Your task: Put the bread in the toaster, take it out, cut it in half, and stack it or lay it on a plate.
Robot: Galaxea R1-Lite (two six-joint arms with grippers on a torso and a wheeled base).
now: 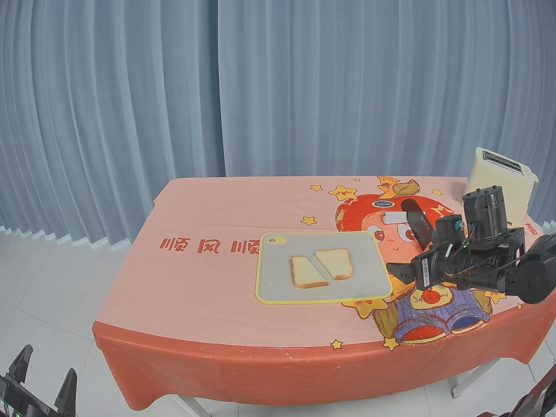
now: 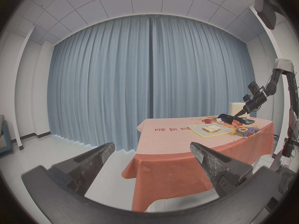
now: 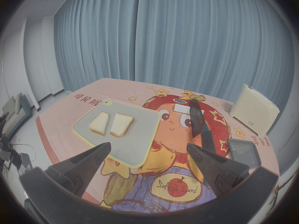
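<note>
Hanging orange tablecloth (image 1: pixel 220 319) before blue curtains (image 1: pixel 260 76); left fingers (image 2: pixel 90 162), right fingers (image 3: pixel 84 164) both wide.

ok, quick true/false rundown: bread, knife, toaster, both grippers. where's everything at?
1. The bread lies in two pieces on the cutting board. True.
2. The right gripper holds the knife. False: it is open and empty above the table; the knife lies on the table beside the cutting board.
3. A slice sits in the toaster. False: its slot looks empty, and both pieces are on the cutting board.
4. The left gripper is open, off to the side of the table. True.
5. The pieces lie on the dark tray. False: the dark tray is bare.
</note>
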